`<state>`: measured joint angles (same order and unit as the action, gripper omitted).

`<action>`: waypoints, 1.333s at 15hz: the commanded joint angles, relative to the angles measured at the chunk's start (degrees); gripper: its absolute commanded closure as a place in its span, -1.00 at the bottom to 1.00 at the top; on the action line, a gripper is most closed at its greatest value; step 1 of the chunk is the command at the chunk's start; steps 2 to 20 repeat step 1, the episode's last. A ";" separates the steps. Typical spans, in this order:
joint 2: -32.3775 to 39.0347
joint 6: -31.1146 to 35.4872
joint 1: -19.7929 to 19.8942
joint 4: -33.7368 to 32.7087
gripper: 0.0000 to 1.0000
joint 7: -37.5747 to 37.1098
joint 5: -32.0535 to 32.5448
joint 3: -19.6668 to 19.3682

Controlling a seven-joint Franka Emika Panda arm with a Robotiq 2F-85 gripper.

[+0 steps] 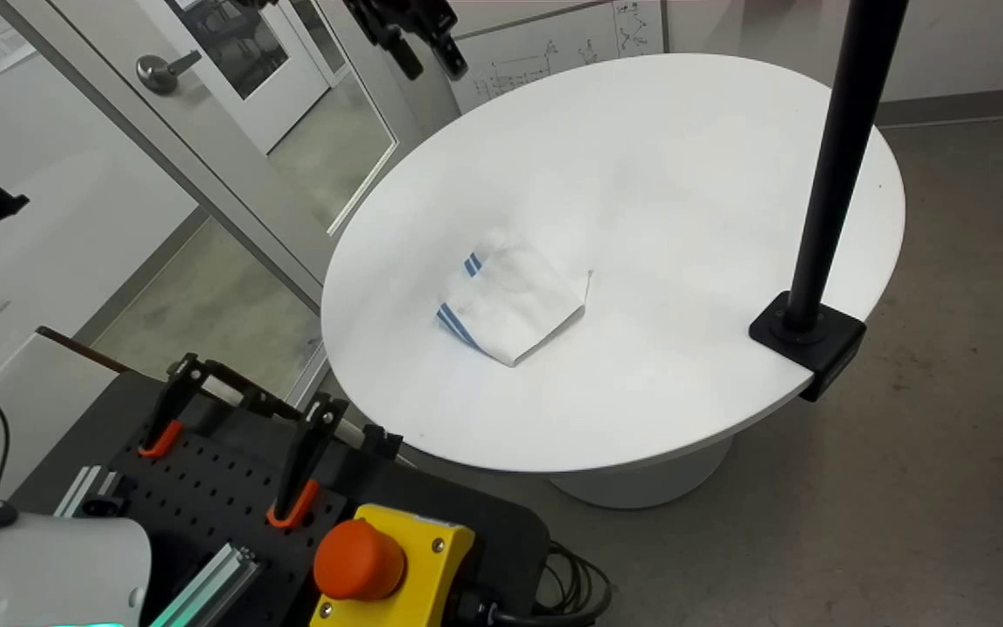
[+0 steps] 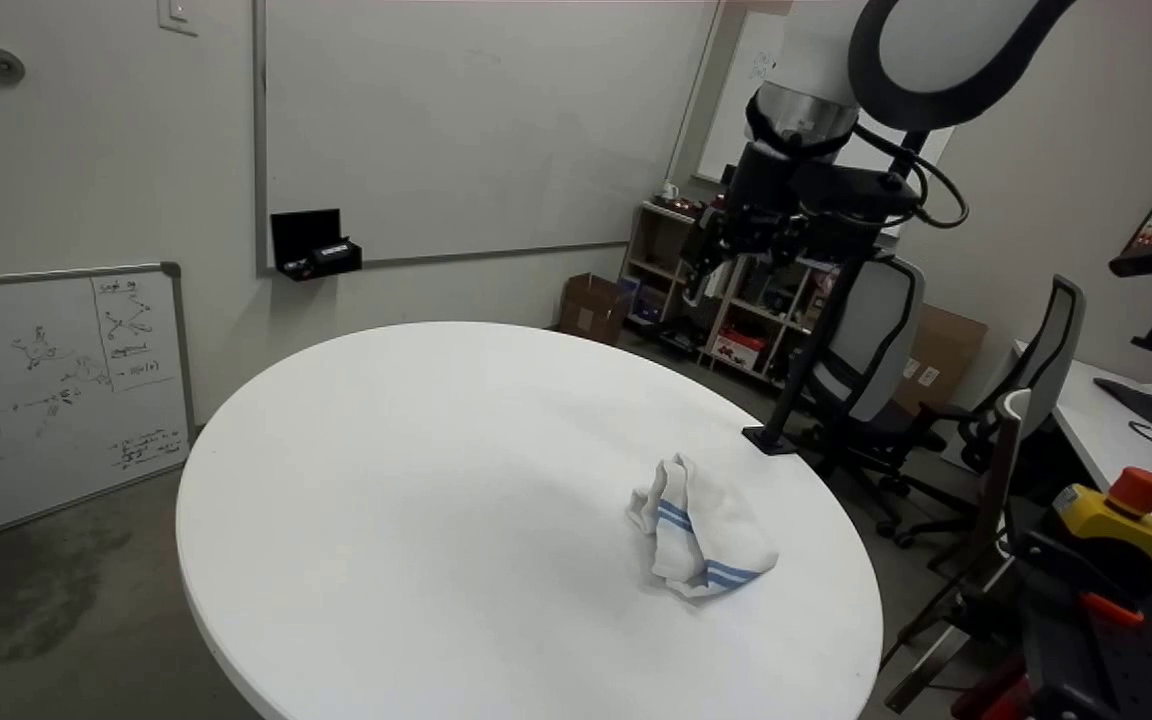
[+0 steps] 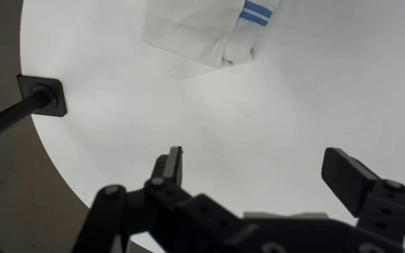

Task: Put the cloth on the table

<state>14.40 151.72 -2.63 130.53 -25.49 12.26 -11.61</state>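
A white cloth with blue stripes lies loosely folded on the round white table. The cloth shows in both exterior views and at the top of the wrist view, where its upper part is cut off. My gripper is open, with nothing between its fingers. It hangs well above the table and apart from the cloth. In an exterior view the gripper is at the top edge, partly cut off. In an exterior view it also shows dark against the shelves.
A black pole is clamped to the table edge; its clamp base also shows in the wrist view. A black bench with clamps and a yellow box with a red button stands beside the table. Chairs and shelves stand behind.
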 commanded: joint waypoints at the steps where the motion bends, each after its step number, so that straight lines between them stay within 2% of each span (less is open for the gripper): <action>1: -0.67 -0.13 0.55 0.00 -1.00 0.15 -0.06 0.58; 20: -0.67 -0.13 0.55 0.00 -1.00 0.15 -0.06 0.58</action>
